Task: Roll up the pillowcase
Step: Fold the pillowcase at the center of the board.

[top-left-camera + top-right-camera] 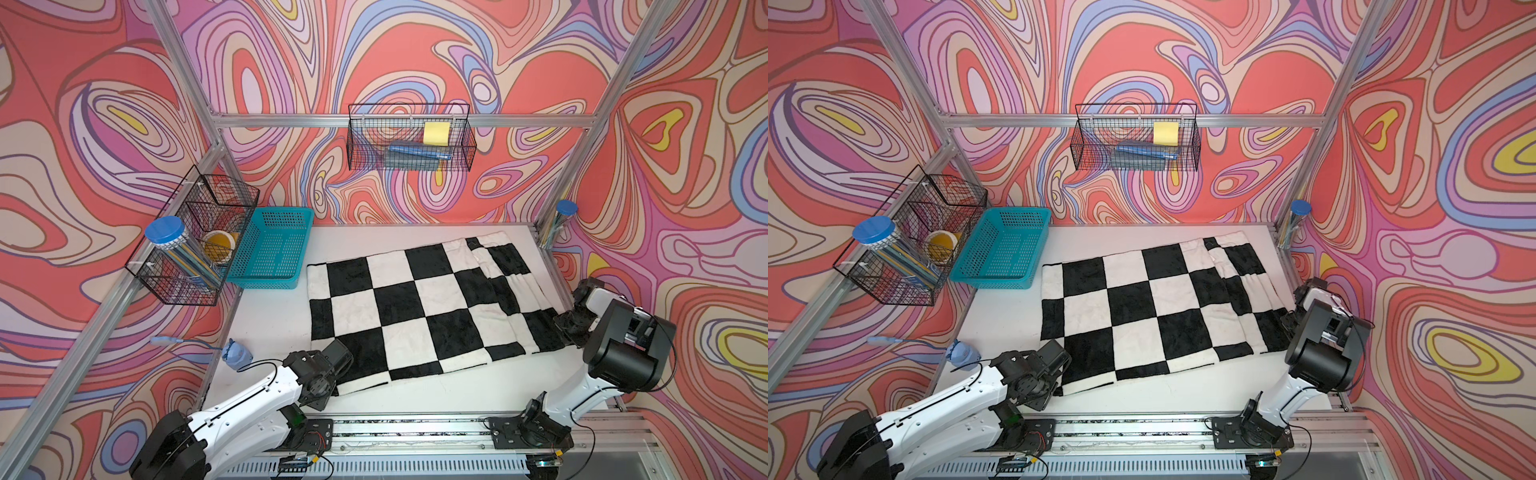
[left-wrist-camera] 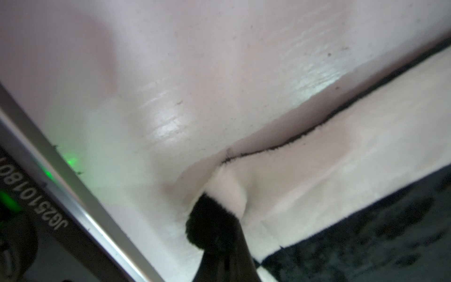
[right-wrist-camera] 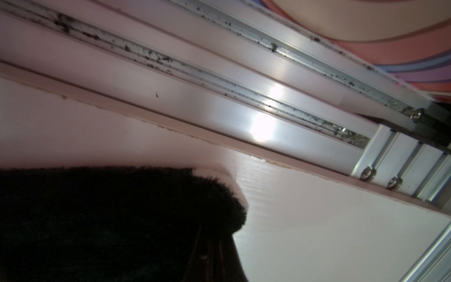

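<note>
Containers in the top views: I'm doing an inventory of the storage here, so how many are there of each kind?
Black wire baskets: 2
Teal plastic basket: 1
Blue-lidded clear tubes: 2
Total: 5

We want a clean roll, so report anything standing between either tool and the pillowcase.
Nothing visible does. The left tool is shut on one near corner of the pillowcase, and the right tool is shut on the other near corner.
</note>
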You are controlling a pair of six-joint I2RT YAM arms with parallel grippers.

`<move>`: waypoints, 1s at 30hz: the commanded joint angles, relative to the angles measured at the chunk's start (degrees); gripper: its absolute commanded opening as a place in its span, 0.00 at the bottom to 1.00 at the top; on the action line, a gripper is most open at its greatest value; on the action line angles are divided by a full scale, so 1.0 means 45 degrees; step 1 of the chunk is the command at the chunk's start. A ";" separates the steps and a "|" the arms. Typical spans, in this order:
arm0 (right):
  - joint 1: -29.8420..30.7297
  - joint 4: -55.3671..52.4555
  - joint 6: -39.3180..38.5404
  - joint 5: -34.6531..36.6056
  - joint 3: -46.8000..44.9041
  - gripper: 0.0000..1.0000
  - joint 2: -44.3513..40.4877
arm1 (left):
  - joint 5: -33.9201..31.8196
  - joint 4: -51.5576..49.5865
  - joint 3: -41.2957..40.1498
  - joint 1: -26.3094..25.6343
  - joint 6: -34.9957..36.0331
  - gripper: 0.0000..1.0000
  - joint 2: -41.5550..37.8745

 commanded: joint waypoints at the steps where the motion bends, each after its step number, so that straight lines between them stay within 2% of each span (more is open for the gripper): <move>1: 0.0012 0.0124 -0.0044 0.0080 -0.0250 0.00 -0.0252 | -0.0572 -0.0740 0.0374 -0.0056 0.0471 0.00 -0.0076; 5: 0.0316 -0.0163 0.0040 -0.0344 -0.0234 0.00 -0.1138 | -0.1521 -0.1359 0.2168 -0.0057 0.1829 0.00 0.0185; 10: 0.0977 -0.0506 0.0223 -0.1000 0.0887 0.00 -0.1616 | -0.2456 -0.1703 0.4005 0.0124 0.3096 0.00 0.0465; 18: 0.1250 -0.0397 0.0770 -0.2294 0.2380 0.00 -0.1548 | -0.2837 -0.2214 0.4610 0.1180 0.3819 0.00 -0.0241; 24: 0.1381 0.0449 0.1554 -0.3034 0.3943 0.00 -0.0702 | -0.2470 -0.0754 0.5114 0.3016 0.5769 0.00 0.0262; 30: 0.2256 0.1018 0.2217 -0.3294 0.5347 0.00 0.0357 | -0.2184 0.0731 0.6256 0.3693 0.7116 0.00 0.2019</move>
